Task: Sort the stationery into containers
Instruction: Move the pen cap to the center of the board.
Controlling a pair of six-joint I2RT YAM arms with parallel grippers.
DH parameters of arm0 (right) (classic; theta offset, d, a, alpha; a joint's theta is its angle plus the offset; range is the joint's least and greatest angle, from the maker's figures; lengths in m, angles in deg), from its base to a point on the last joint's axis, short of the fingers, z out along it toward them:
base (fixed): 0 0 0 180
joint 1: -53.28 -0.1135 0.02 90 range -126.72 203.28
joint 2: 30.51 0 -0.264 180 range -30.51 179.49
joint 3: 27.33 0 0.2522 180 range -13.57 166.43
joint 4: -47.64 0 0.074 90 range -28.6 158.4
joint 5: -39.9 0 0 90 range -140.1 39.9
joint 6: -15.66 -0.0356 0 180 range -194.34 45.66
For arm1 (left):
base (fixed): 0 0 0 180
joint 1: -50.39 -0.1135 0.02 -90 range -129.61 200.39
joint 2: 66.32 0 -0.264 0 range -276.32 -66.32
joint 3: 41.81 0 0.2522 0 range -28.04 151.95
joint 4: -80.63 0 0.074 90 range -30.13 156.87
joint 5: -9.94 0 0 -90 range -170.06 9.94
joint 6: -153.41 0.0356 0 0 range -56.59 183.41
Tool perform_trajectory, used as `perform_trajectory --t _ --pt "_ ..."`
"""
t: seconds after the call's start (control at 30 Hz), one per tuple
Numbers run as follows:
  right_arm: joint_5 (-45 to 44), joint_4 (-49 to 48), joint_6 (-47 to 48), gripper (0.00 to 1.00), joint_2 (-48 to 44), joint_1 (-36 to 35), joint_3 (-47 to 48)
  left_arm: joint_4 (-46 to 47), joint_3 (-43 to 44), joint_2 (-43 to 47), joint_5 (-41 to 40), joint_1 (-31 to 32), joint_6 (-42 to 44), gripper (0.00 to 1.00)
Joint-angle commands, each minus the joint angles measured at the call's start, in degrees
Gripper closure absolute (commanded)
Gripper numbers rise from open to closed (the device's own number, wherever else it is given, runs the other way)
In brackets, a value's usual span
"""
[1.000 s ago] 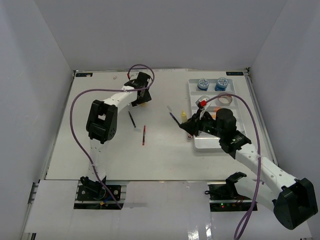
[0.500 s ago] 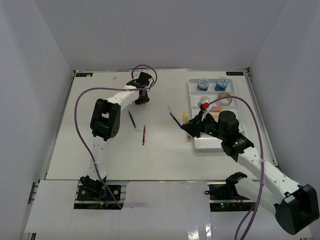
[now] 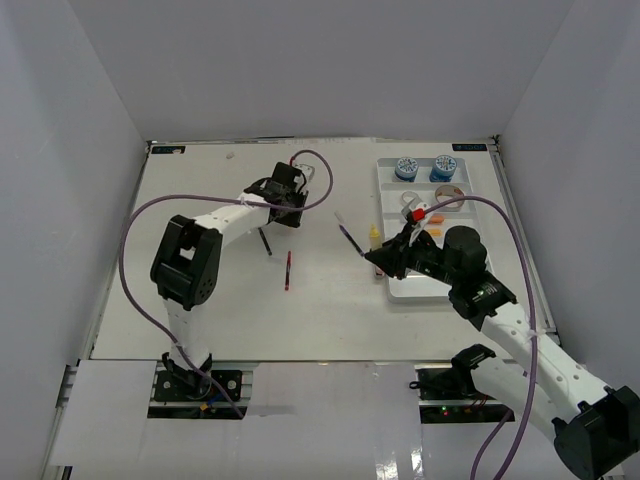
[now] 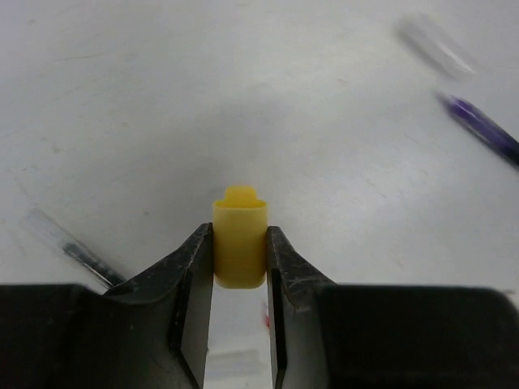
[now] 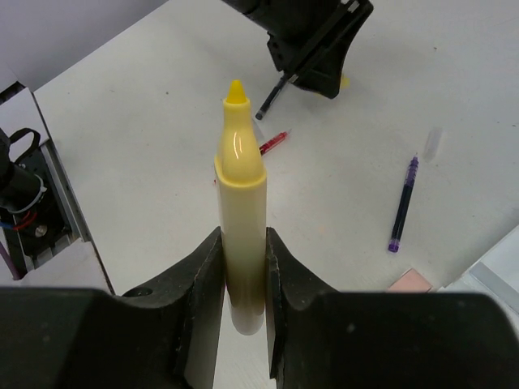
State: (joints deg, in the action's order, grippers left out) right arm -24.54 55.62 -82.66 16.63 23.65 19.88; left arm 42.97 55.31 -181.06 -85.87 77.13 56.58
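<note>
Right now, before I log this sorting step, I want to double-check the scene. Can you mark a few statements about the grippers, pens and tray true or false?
1. The right gripper is shut on an uncapped yellow marker. True.
2. The left gripper holds nothing. False: it grips a small yellow plastic cap.
3. Two round blue-white tubs sit at the far end of the white divided plastic tray. True.
4. The thin red pen lies in the tray. False: it lies on the white tabletop, left of the tray.
5. The purple pen is clamped in a gripper. False: it lies loose on the tabletop.
</note>
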Motion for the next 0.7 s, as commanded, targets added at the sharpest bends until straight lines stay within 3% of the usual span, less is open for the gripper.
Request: perform_trajectory --t 0.0,0.17,0.33,0.67 --pt "-0.7 0.5 0.4 0.92 -2.1 0.1 -0.6 5.7 -6.2 10.9 10.0 5.1 15.9 0.91" --pt "-1.0 1.6 -0.1 0.92 -4.6 0.1 -1.2 6.1 -13.2 16.0 16.9 10.2 25.4 0.89" --pt "-2.1 3.3 -0.2 0.92 -6.3 0.1 -1.2 5.8 -17.5 16.6 19.9 12.6 31.3 0.79" --pt "-3.9 5.7 0.1 0.91 -7.3 0.1 -2.3 7.4 -20.6 12.3 17.1 15.6 34.5 0.65"
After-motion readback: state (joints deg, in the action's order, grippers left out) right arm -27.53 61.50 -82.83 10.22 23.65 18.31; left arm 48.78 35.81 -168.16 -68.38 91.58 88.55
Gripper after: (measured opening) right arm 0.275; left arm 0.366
